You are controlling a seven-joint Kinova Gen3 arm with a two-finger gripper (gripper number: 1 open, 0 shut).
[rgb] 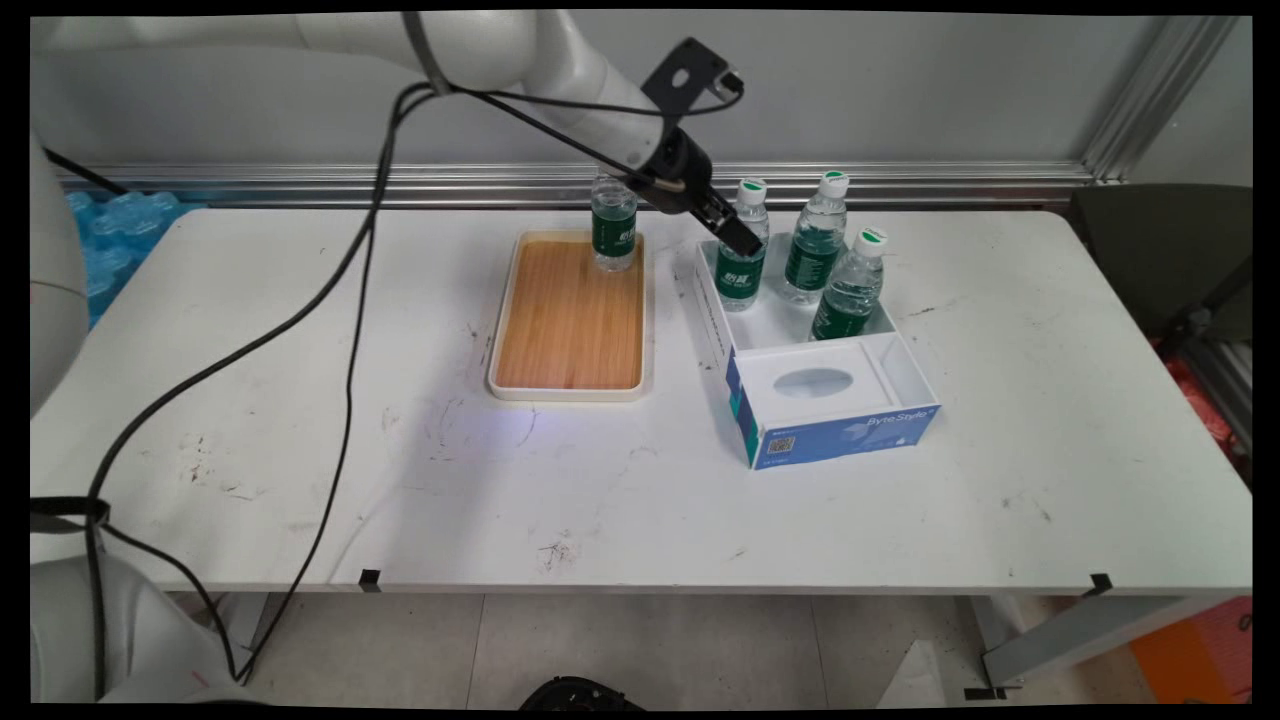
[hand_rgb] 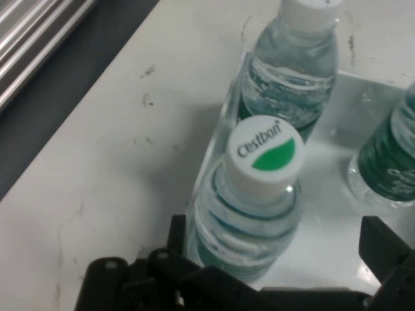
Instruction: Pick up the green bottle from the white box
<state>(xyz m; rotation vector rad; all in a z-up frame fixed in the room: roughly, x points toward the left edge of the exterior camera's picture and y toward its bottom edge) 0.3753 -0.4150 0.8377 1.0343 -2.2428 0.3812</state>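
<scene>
I see gripper (hand_rgb: 275,249) open, fingers wide apart, nothing held. Nearest bottle (hand_rgb: 249,201) stands upright right between fingers, cap (hand_rgb: 264,157) just ahead. Two more bottles farther ahead, same white box (rgb: 905,365). Tray (rgb: 570,385) off to side.

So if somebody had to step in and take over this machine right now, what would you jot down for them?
Gripper: open, fingers either side of a water bottle, not closed on it.
That bottle stands at the left back corner of the white and blue box. Two more bottles stand in the box: one at the back, one further right and nearer.
One bottle stands upright at the far end of the wooden tray, left of the box.
Done: one bottle on the tray. Left: three in the box.
</scene>
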